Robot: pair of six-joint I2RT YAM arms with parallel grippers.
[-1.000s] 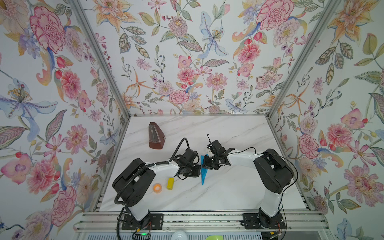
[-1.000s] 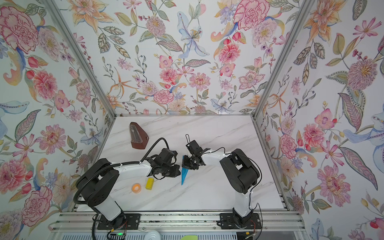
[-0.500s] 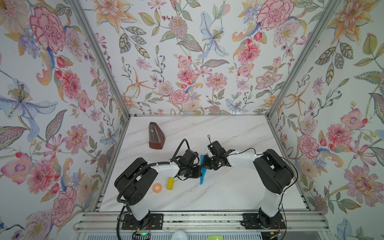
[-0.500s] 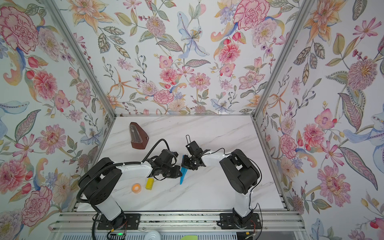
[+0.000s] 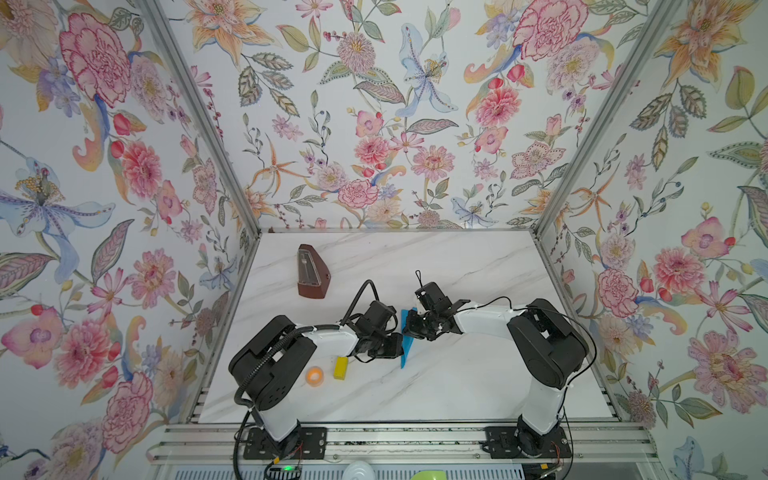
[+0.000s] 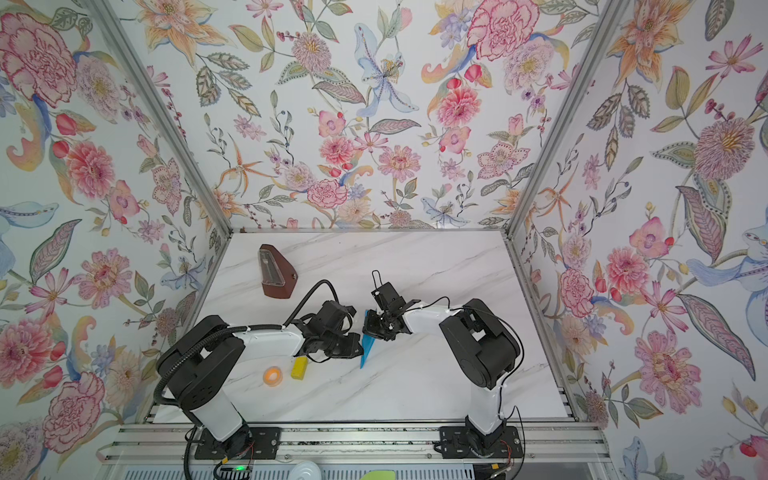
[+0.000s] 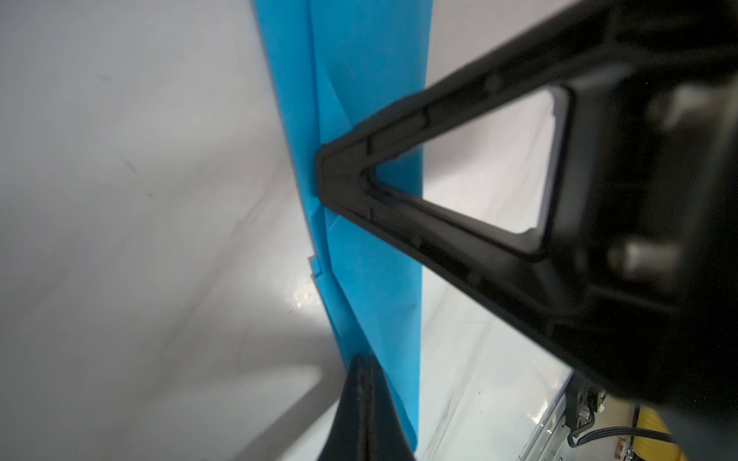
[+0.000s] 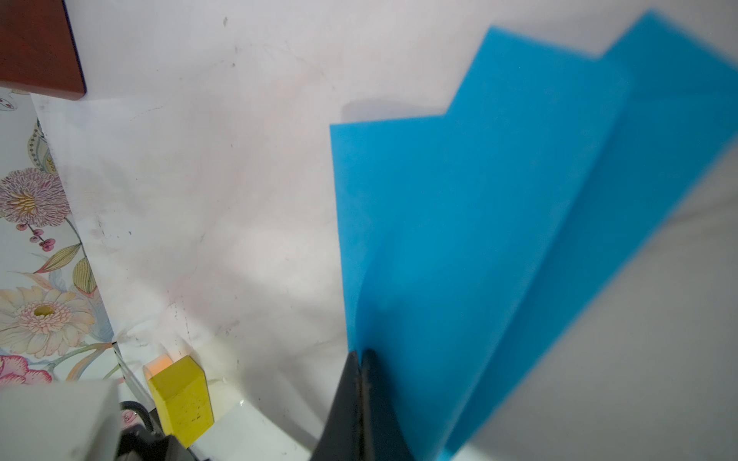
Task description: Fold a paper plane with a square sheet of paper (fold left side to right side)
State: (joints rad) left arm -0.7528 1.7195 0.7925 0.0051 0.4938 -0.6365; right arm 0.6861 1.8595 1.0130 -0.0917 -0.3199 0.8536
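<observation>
My right jaws are pinched shut on the paper plane (image 8: 479, 239), at the middle of the tabletop (image 5: 457, 374). My left jaws are shut at its edge, grip unclear. If I tug unevenly, the thin paper could tear or unfold.

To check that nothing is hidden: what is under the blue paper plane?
Around the paper plane only the marble table shows. The surface directly beneath it is covered by the paper, which the left gripper and right gripper pinch shut.
</observation>
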